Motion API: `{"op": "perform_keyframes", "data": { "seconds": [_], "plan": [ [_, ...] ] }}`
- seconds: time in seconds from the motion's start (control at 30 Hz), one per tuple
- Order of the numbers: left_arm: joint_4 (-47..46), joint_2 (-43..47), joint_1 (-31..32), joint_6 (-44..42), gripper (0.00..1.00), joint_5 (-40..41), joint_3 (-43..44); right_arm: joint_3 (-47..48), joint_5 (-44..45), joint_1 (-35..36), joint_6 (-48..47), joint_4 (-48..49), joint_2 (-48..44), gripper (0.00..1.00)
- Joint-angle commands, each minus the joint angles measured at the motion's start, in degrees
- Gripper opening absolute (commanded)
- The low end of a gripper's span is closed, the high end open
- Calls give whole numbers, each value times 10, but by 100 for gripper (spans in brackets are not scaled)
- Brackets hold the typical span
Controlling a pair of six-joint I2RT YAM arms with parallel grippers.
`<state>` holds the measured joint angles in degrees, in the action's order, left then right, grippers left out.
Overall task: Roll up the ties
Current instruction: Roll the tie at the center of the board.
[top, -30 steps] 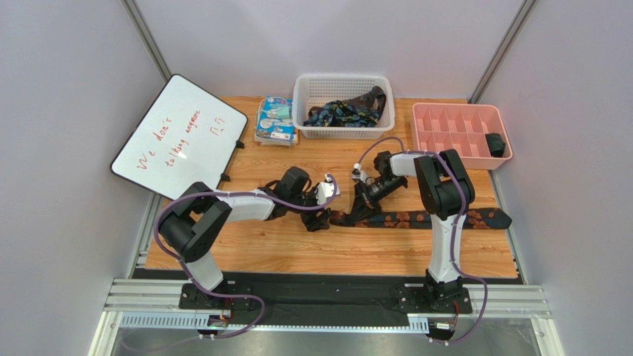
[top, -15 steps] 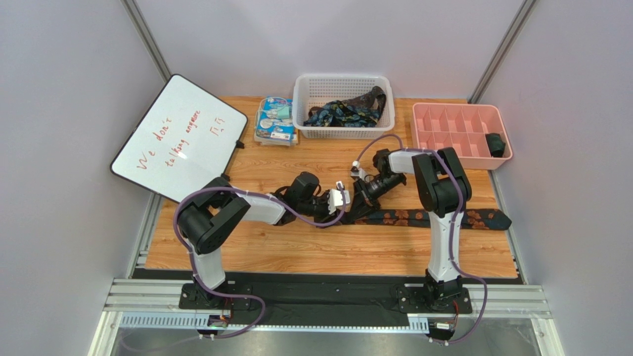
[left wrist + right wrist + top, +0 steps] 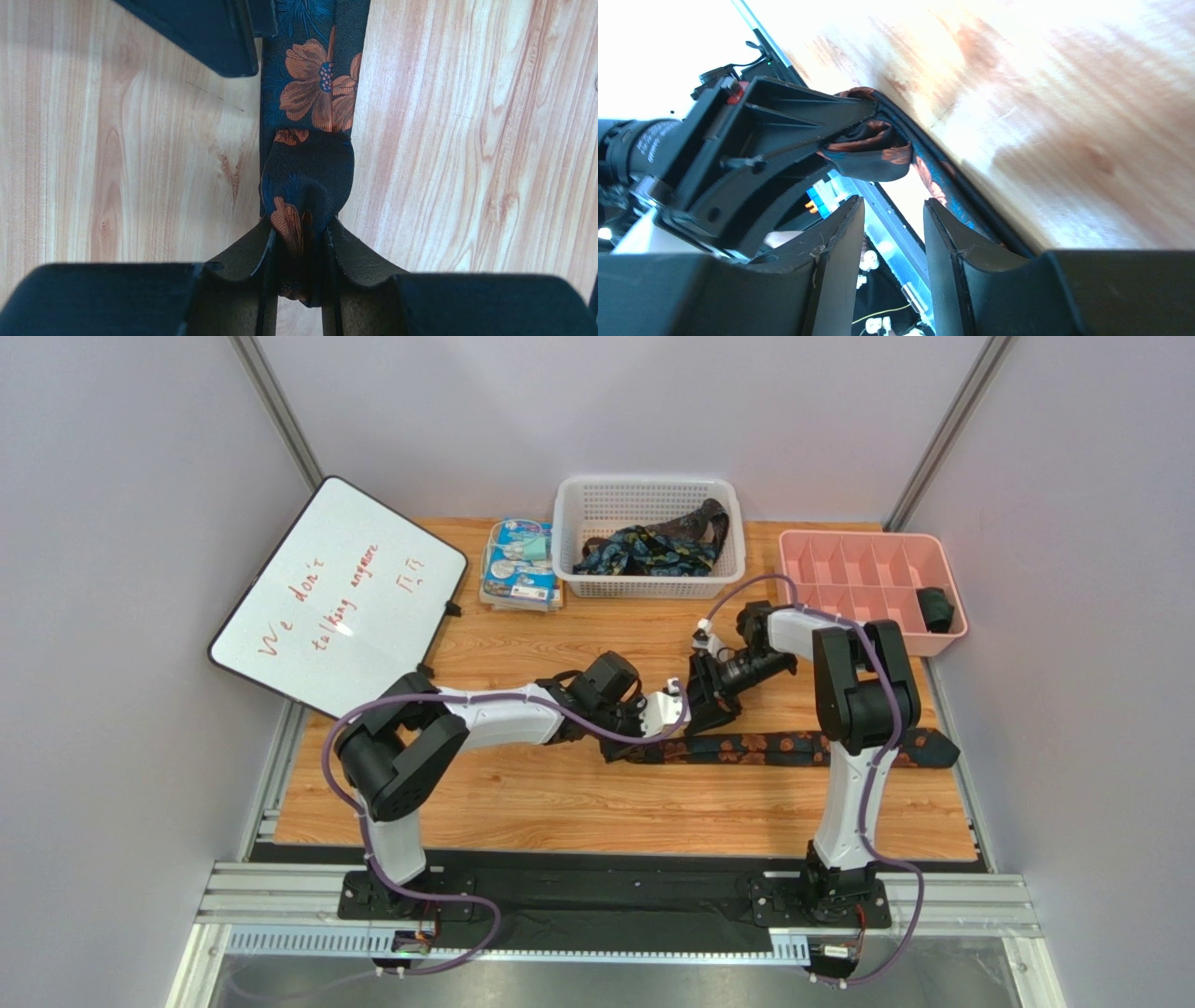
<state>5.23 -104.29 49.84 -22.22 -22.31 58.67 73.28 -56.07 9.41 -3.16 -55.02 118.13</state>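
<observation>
A dark navy tie with orange flowers (image 3: pixel 786 748) lies stretched across the table's right half, its wide end at the right edge. My left gripper (image 3: pixel 683 714) is shut on the tie's folded narrow end (image 3: pixel 306 203), which bulges out between the fingers. In the right wrist view that fold (image 3: pixel 868 143) shows pinched in the left gripper. My right gripper (image 3: pixel 706 695) is open and empty just behind the fold, its fingers (image 3: pixel 836 259) apart, tilted on its side.
A white basket (image 3: pixel 567 515) at the back holds more ties (image 3: pixel 652 546). A blue-white packet (image 3: pixel 518 563) lies to its left, a whiteboard (image 3: pixel 334 599) at far left. A pink divided tray (image 3: pixel 870 583) with a dark roll (image 3: pixel 934 608) stands at the right.
My left gripper has moved a little right and closed on the tie's folded end. My right gripper has shifted right and back a little.
</observation>
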Motion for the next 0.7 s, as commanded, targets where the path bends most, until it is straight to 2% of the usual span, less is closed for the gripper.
{"op": "perform_keyframes", "data": {
  "seconds": [0.0,0.23,0.3,0.33,0.43,0.47,0.6,0.67],
  "plan": [
    [129,-25,20,17,25,53,46,-5,-33,25,10,-5,-21,43],
    [157,-46,27,42,35,76,77,-24,-58,69,59,52,-4,44],
    [157,-48,27,43,37,76,79,-24,-48,74,62,67,12,41],
    [157,-47,26,45,38,77,80,-24,-45,75,63,69,18,39],
    [156,-44,25,46,43,73,80,-25,-27,74,56,64,38,14],
    [152,-42,23,46,45,68,78,-29,-20,73,53,60,40,2],
    [84,12,-9,60,58,18,13,-45,24,53,33,45,41,0],
    [28,29,-24,74,60,-32,-23,-45,40,45,33,35,51,0]
  ]
}}
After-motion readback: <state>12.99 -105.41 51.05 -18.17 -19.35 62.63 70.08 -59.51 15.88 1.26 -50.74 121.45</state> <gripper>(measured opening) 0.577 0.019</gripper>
